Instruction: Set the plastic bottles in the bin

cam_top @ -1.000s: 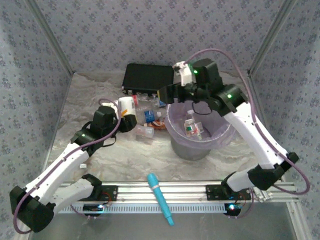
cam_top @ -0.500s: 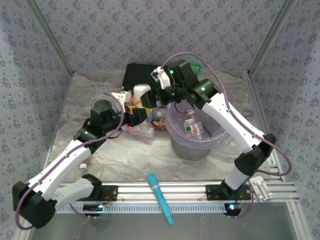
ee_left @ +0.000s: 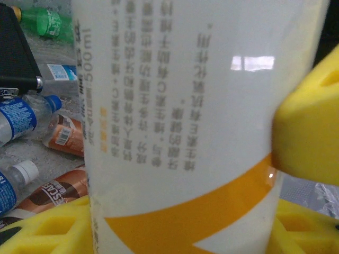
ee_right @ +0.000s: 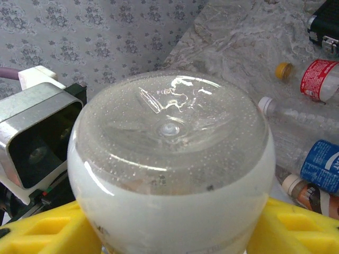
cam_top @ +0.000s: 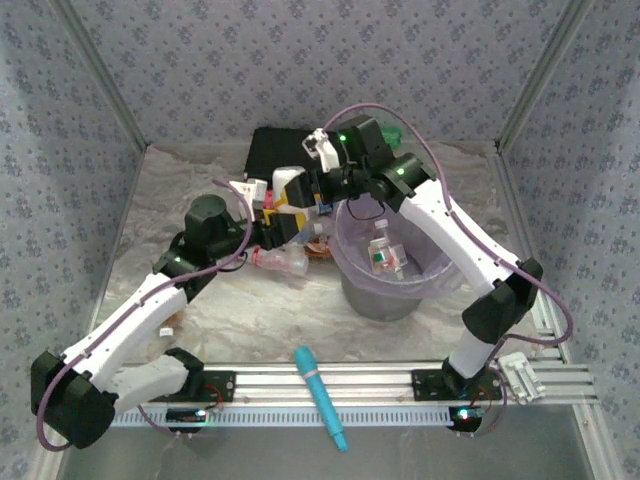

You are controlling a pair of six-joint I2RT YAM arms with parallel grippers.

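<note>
Bin (cam_top: 380,300) sits nearest, with bottles (cam_top: 380,255) inside. Just beyond its left rim, the left gripper (cam_top: 272,222) and right gripper (ee_right: 169,233) both clamp one white bottle (ee_left: 180,106) over the desk (cam_top: 250,310). A mistimed release could drop it outside.

bottle pile (cam_top: 290,264) left of bin (cam_top: 385,300), box (cam_top: 290,152) behind pile

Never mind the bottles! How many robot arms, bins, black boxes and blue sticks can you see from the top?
Robot arms: 2
Bin: 1
Black box: 1
Cyan stick: 1
Total: 5
</note>
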